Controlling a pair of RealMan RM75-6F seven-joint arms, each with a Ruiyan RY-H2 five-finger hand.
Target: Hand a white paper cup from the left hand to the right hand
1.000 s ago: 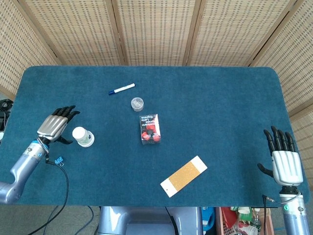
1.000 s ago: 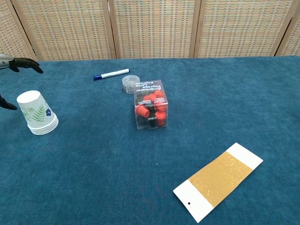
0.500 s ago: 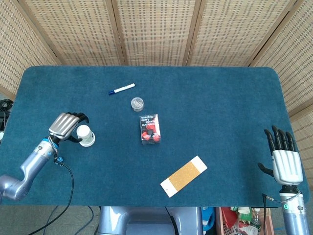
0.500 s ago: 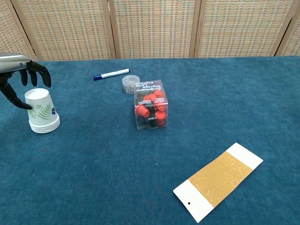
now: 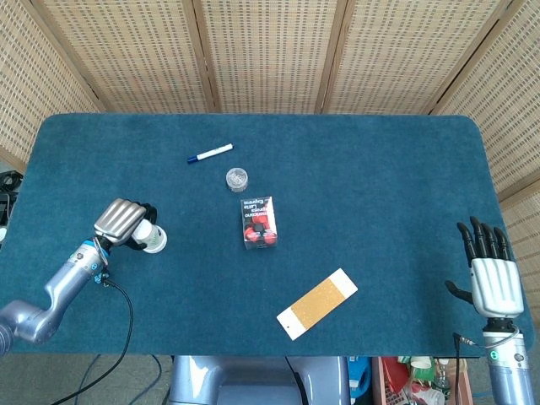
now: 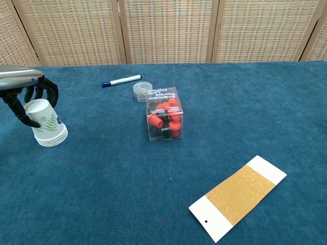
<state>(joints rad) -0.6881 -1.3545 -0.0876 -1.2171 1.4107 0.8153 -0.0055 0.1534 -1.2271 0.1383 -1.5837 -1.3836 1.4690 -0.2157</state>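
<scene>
A stack of white paper cups [image 5: 153, 240] with a green leaf print stands upside down on the blue table's left side. My left hand [image 5: 122, 221] reaches over it from the left. In the chest view the dark fingers [image 6: 50, 92] curl behind the top cup [image 6: 48, 127] while the thumb presses its near-left side, so the hand grips the cup as it rests on the stack. My right hand [image 5: 491, 274] lies far off at the table's right front corner, fingers straight and apart, holding nothing. The chest view does not show it.
A blue-capped marker [image 5: 210, 153] and a small clear round container [image 5: 237, 178] lie behind the middle. A clear box of red pieces [image 5: 258, 222] stands at the centre, and a tan-and-white card [image 5: 317, 303] lies near the front edge.
My left hand has moved right onto the cup stack and closed its fingers around the top cup, nudging the stack slightly right. The right hand has not moved.
</scene>
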